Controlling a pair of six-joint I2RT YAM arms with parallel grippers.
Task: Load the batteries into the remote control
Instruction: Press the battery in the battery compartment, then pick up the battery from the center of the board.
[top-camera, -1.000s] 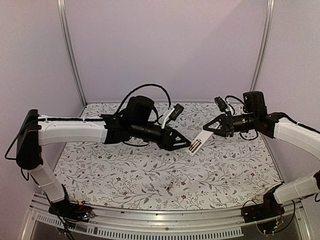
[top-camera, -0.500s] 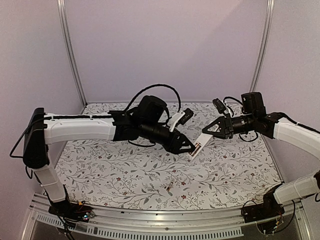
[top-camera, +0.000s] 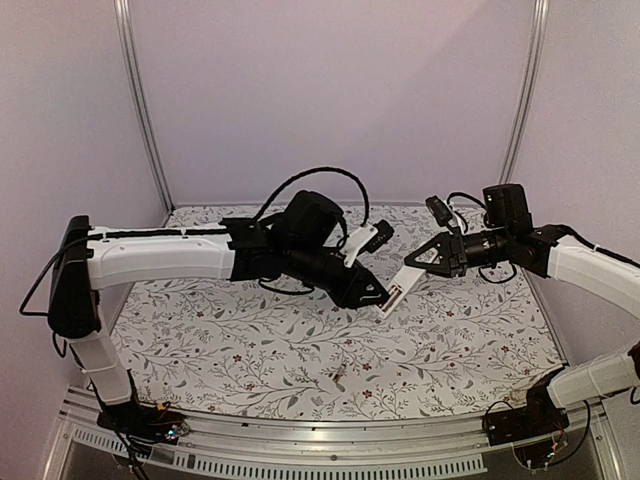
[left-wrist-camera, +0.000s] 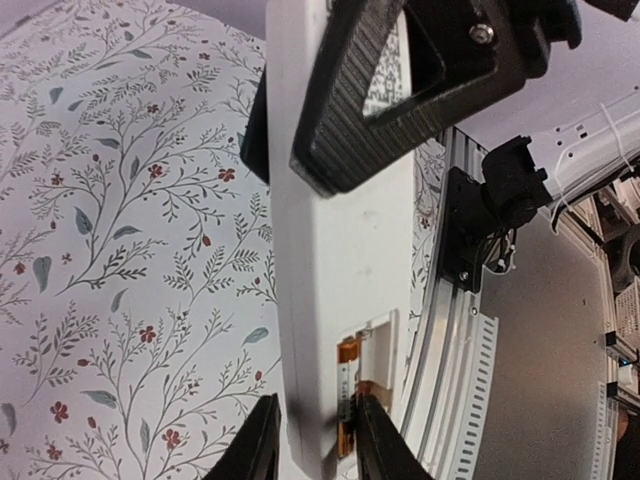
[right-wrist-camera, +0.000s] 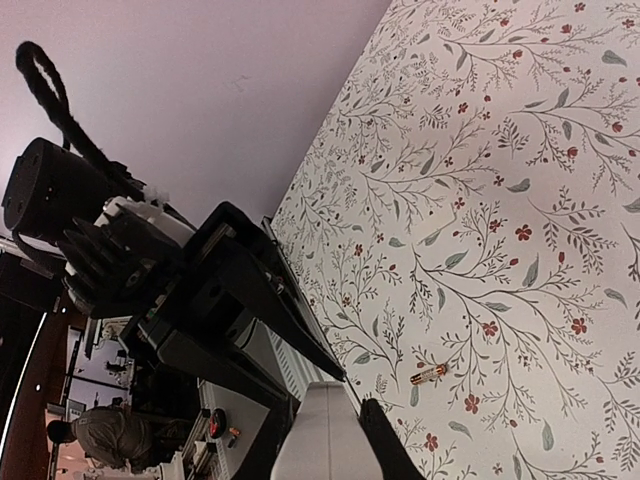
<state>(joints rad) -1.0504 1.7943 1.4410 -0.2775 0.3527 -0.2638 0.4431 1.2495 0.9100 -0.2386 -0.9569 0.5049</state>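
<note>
Judged light, rigid and slick, the remote control (left-wrist-camera: 340, 250) is clamped clear of its battery bay by the right gripper (top-camera: 410, 262); the left gripper is partly open.

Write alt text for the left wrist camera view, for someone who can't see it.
A white remote control runs top to bottom, clamped near the top by the right end effector, with a coppery battery at its open compartment near the bottom. The left end effector straddles that lower end, over a floral tablecloth.
</note>
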